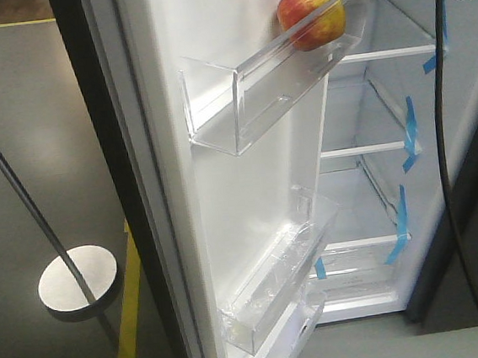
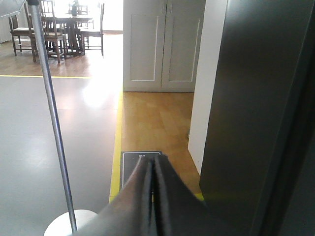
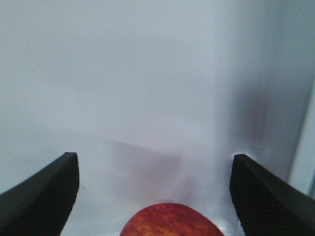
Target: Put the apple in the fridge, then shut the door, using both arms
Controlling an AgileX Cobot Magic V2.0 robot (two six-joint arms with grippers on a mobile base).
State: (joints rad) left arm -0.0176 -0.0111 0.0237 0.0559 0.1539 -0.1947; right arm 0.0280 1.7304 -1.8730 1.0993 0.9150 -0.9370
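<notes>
The fridge (image 1: 358, 91) stands open, with its door (image 1: 248, 186) swung wide and the white lining facing the front camera. The apple (image 1: 311, 16) sits in the top bin (image 1: 248, 102) on the door, at the bin's inner end, resting against the clear front wall. Two lower bins (image 1: 275, 285) hang further down the door. Inside the fridge, glass shelves (image 1: 363, 150) carry strips of blue tape (image 1: 408, 133). A black cable (image 1: 444, 125) hangs in front of the cabinet on the right. In the right wrist view, the right gripper (image 3: 155, 162) is spread wide in front of the white lining. The apple (image 3: 170, 221) lies low between its fingers (image 3: 49, 191), and neither finger touches it. The left gripper (image 2: 153, 162) is closed with nothing in it, its two fingers pressed flat together. It hangs just beside the dark outer face of the door (image 2: 246, 98), and whether it touches the door cannot be told. Beyond it are a metal pole (image 2: 54, 128) on a round base, a yellow line (image 2: 117, 147) on the floor and a white cupboard (image 2: 157, 44).
</notes>
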